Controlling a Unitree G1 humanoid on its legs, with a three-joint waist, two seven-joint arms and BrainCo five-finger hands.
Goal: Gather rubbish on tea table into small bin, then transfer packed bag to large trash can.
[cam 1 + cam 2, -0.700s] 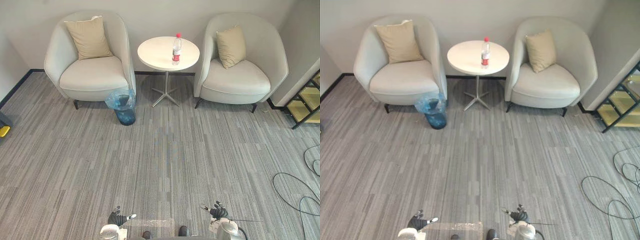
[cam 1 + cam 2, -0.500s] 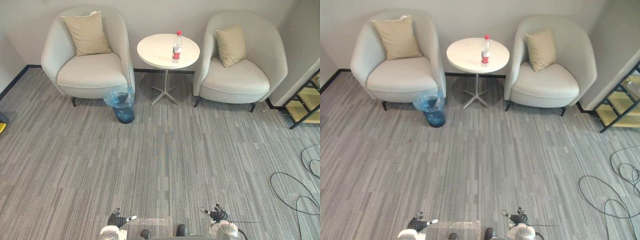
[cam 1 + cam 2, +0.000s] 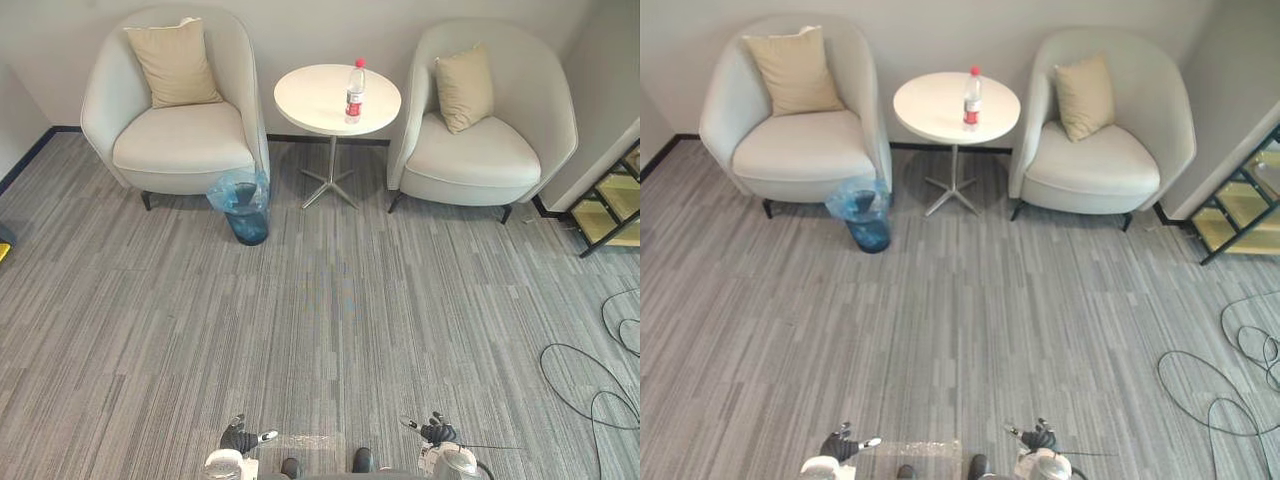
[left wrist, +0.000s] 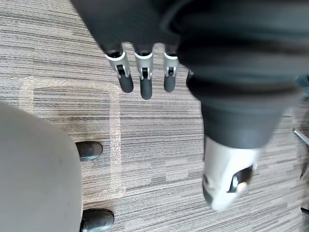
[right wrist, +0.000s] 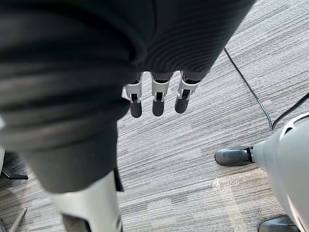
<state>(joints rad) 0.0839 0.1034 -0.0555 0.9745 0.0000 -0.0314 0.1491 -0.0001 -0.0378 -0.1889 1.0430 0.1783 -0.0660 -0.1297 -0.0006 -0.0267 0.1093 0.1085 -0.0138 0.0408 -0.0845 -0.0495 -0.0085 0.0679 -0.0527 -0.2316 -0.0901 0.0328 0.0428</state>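
Note:
A clear plastic bottle with a red cap and red label stands upright on the round white tea table between two armchairs. The small bin, lined with a blue plastic bag, sits on the carpet by the left armchair's front corner. My left hand and right hand hang low at the near edge of the eye views, far from the table. Both are open, fingers relaxed and holding nothing, with bare carpet past the left hand's fingers and the right hand's fingers.
Two pale grey armchairs, one on the left and one on the right, each with a beige cushion, flank the table against the wall. A black-framed shelf stands at the far right. Grey striped carpet stretches wide between me and the table.
The whole picture has shifted slightly, so the camera moved; chairs and table sit a little higher in view. Both hands stay low and open.

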